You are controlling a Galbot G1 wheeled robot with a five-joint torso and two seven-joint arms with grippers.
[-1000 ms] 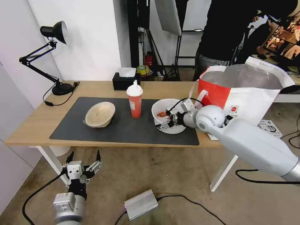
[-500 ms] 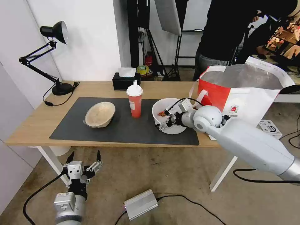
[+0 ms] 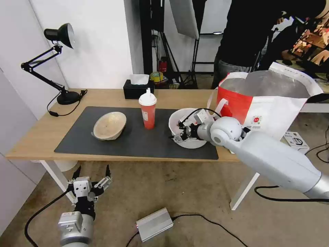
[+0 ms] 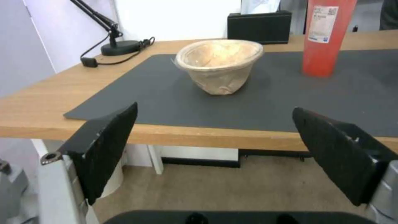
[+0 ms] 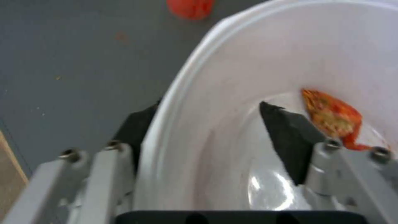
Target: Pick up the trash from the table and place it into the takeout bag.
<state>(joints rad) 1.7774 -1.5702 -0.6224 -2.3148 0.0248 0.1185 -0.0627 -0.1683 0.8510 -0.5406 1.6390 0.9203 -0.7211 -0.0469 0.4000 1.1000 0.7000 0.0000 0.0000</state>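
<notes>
The left gripper point(image 3: 92, 180) is held in front of the table point(image 3: 41, 137) edge, jaws apart and idle. On the mat point(image 3: 137, 144) sit 3 pieces of trash: the beige bowl point(image 3: 109, 125), the cup point(image 3: 147, 109) with an unreadable label, and the white bowl point(image 3: 186, 127). The right gripper point(image 3: 180, 132) straddles its near wall, 1 finger point(image 5: 290, 140) inside, not yet clamped, likely for a lift. The bag point(image 3: 267, 103) stands open just beside; its logo is illegible.

White bowl point(image 3: 185, 142) with red scraps point(image 5: 334, 118) — red cup point(image 3: 148, 115), beige bowl point(image 3: 109, 126), dark grey mat point(image 3: 137, 140).
</notes>
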